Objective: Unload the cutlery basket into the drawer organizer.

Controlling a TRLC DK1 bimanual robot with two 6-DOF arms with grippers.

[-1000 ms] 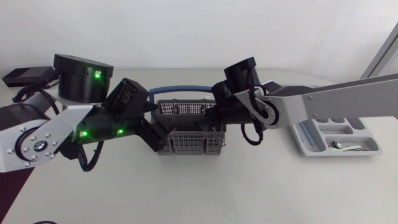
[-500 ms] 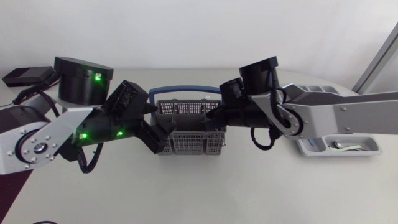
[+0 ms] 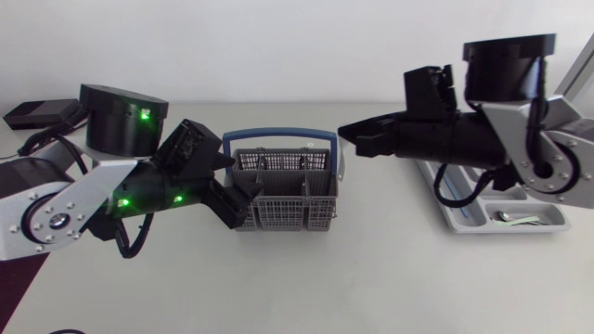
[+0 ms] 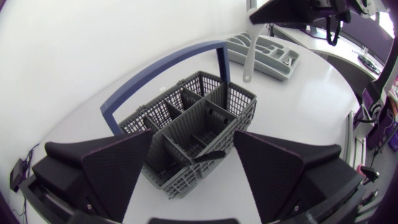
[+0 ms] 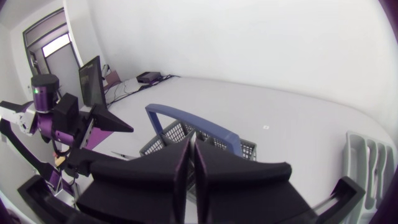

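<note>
carrying looks to be the step in hand: our right gripper (image 3: 347, 134) hangs in the air between the cutlery basket (image 3: 283, 190) and the drawer organizer (image 3: 464, 225). its jaws are pinched almost together on a pale utensil (image 4: 247, 59), slim, flat and smooth, that dangles below it. our left gripper (image 3: 241, 199) sits at the basket's end nearest our left arm, jaws spread wide and gripping nothing; whether they touch the mesh we cannot tell. the basket is a boxy grey plastic lattice, split into compartments, with a blue hoop handle (image 3: 278, 137); a dark piece (image 4: 209, 155) lies in one. next, we judge, comes a swing over the smooth moulded organizer and a release into a matching slot.
</note>
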